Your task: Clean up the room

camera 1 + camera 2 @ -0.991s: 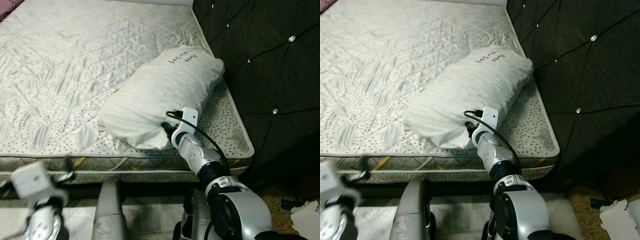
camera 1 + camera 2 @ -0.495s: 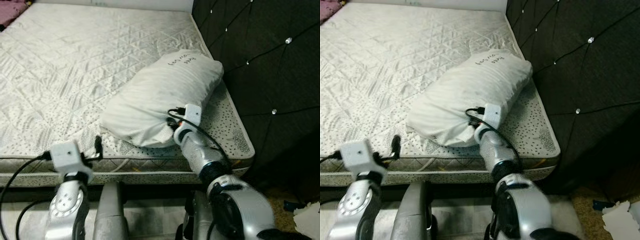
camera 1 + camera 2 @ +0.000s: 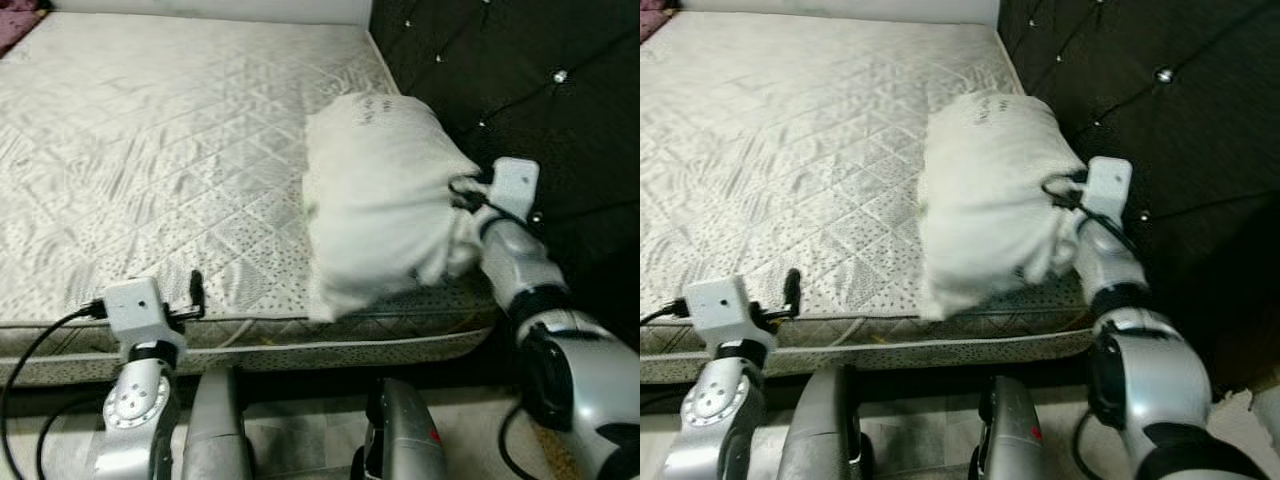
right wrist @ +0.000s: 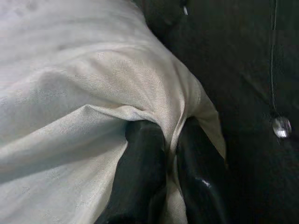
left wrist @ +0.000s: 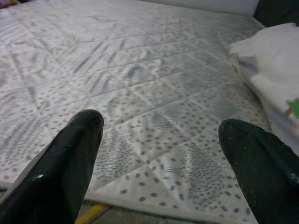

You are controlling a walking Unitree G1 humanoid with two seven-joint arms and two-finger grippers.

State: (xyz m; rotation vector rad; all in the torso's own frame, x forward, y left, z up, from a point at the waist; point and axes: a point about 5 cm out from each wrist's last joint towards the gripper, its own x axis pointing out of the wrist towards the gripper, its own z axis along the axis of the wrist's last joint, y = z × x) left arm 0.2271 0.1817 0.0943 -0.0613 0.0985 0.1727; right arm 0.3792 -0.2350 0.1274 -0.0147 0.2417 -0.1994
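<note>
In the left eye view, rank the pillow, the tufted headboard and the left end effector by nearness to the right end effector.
1. Pillow: pinched in the right end effector.
2. Tufted headboard: just behind it.
3. Left end effector: far across, at the mattress's front edge.

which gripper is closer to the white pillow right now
Right. The right gripper is shut on a fold of the white pillow at its headboard side. The left gripper is open, hovering over the mattress edge, well apart from it.

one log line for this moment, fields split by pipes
right tool: shut on pillow corner | pillow: by headboard, on mattress | left tool: open, over mattress edge
</note>
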